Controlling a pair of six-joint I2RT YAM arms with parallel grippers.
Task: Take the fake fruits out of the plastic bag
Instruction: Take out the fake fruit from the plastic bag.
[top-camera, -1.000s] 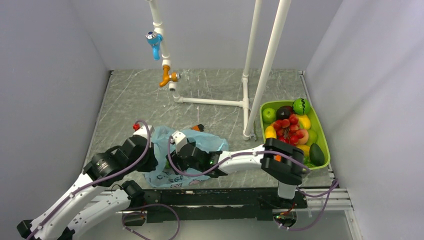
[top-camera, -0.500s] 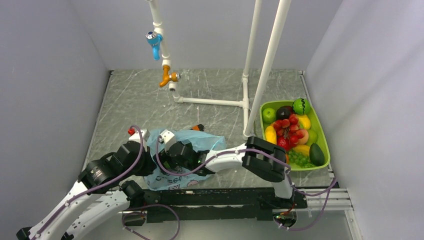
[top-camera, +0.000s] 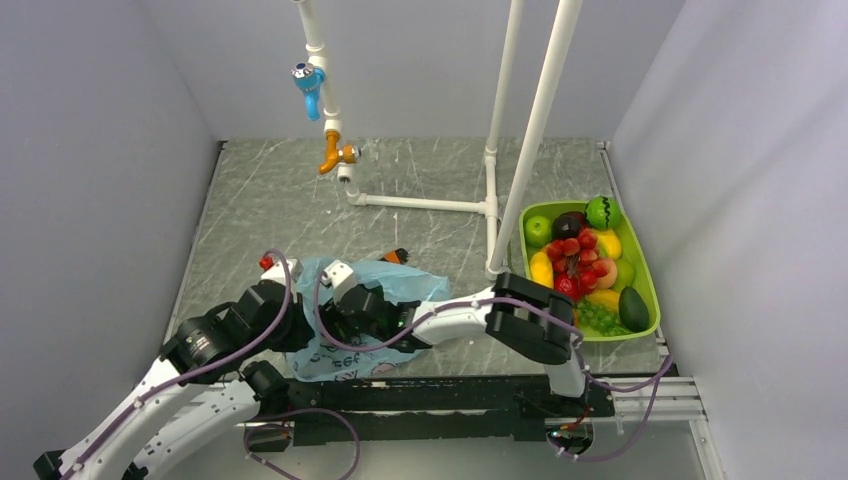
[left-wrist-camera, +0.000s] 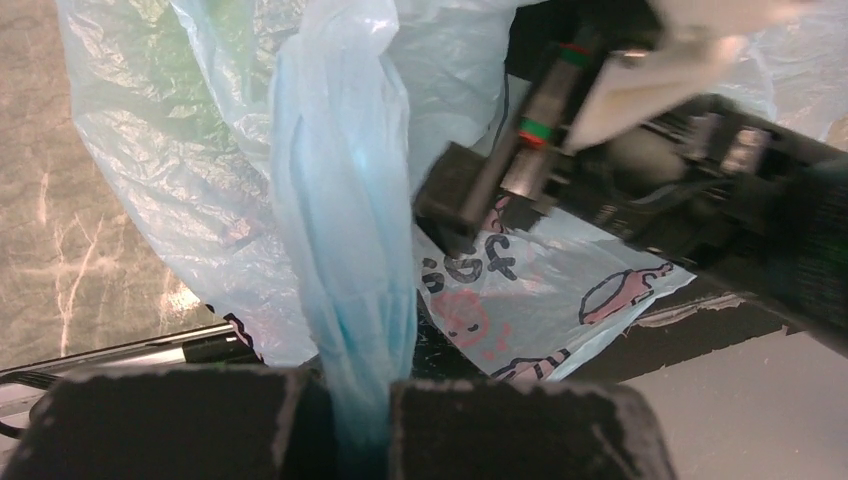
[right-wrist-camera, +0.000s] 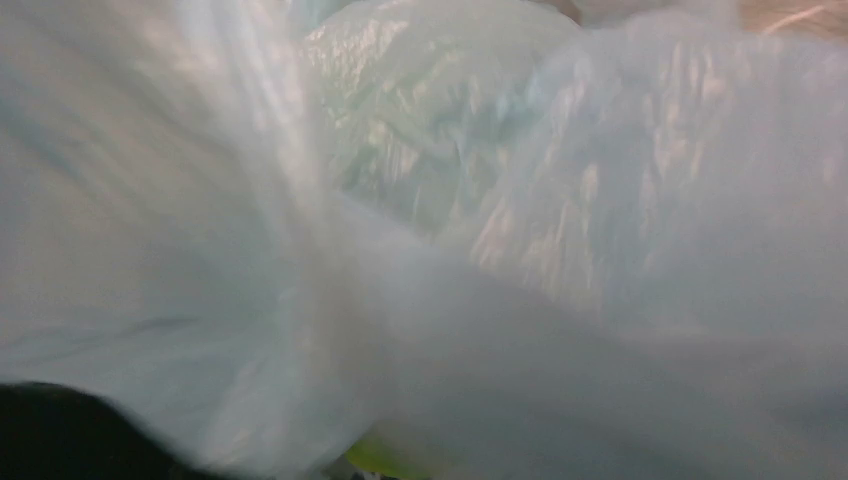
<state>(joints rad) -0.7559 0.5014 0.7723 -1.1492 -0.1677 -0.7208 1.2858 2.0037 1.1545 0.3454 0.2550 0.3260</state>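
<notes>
Crinkly light-blue plastic bag (left-wrist-camera: 340, 250), dark lettering (left-wrist-camera: 472, 266) illegible, left hand (left-wrist-camera: 345, 425) clamped on its gathered fold, right hand (top-camera: 340, 310) amid plastic, opening untellable

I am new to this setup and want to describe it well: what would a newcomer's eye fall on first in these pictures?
First, the crumpled light-blue plastic bag at the near left of the table; the left tool pinches a twisted strip of it. Next, the green tray at the right edge, heaped with bright fake fruits. Behind stands a white pipe frame.
</notes>
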